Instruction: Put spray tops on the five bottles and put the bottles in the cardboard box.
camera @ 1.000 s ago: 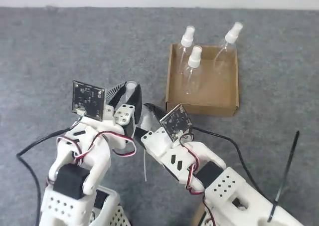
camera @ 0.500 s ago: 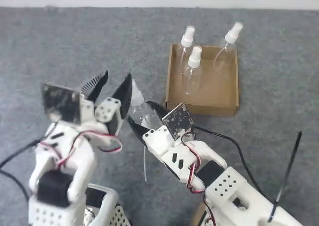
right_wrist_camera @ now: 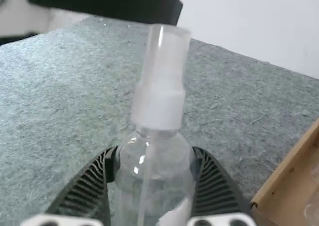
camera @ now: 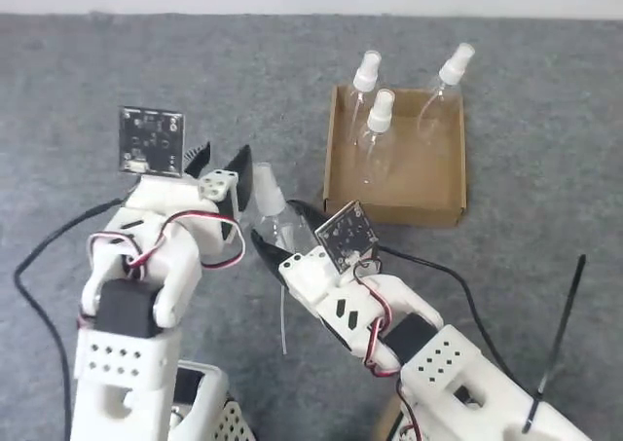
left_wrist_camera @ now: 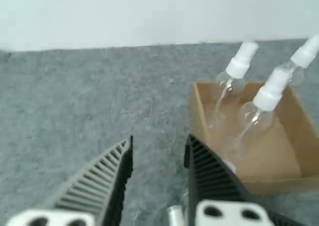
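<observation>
Carrying everything, the grey table [camera: 97, 91] has the box [camera: 389, 212] on its far side, open at the top. Both arms sit on the near side. The right claw [right_wrist_camera: 154, 156] is clamped on the round body of a clear bottle [right_wrist_camera: 154, 178], which it holds upright above the table just beside the box's near corner, outside the box. The left claw [left_wrist_camera: 159, 141] hangs next to that bottle with its jaws apart and nothing between them. Three more bottles [camera: 378, 134] are already in the box, resting toward its far wall, and each carries a white top. The held bottle has a top [right_wrist_camera: 158, 81] seated on its neck too, with the thin tube running down inside. By this count the task looks well past halfway: three bottles are topped and boxed, and a fourth appears topped and only needs to go in. One more bottle would then be left to fit and box.
</observation>
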